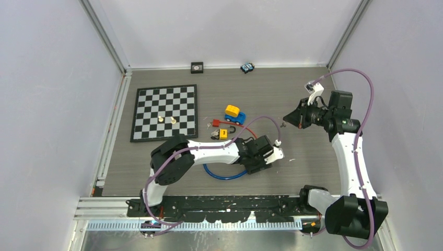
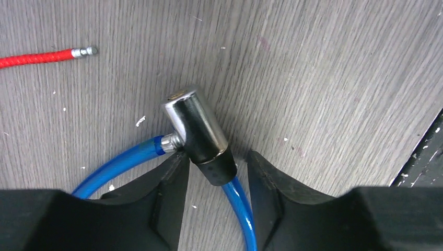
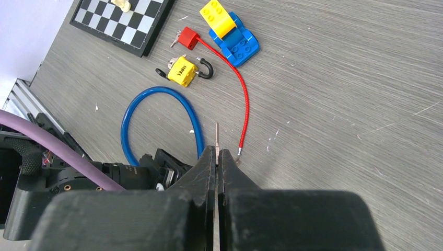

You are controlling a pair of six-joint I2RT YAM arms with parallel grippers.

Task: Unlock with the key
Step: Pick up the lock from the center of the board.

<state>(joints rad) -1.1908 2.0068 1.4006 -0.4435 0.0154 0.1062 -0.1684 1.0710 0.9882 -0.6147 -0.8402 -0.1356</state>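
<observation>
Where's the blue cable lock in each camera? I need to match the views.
Top external: blue cable lock low centre, partly under the left arm.
Left wrist: its chrome barrel at centre, cable running off the bottom.
Right wrist: its loop left of centre.
Shared landmark: the red cable beside it, seen in all three.

The right claw (image 3: 216, 157) is pinched tight on a thin key (image 3: 217, 137), whose blade pokes out past the fingertips over the grey bench (image 3: 339, 104). Just beyond lies a looped blue cable lock (image 3: 151, 90), its near end hidden behind the left arm (image 3: 78, 183). Farther off are a yellow padlock (image 3: 183, 70), a red cable (image 3: 245, 99), a brick car (image 3: 232, 34) and a chessboard (image 3: 117, 23).
</observation>
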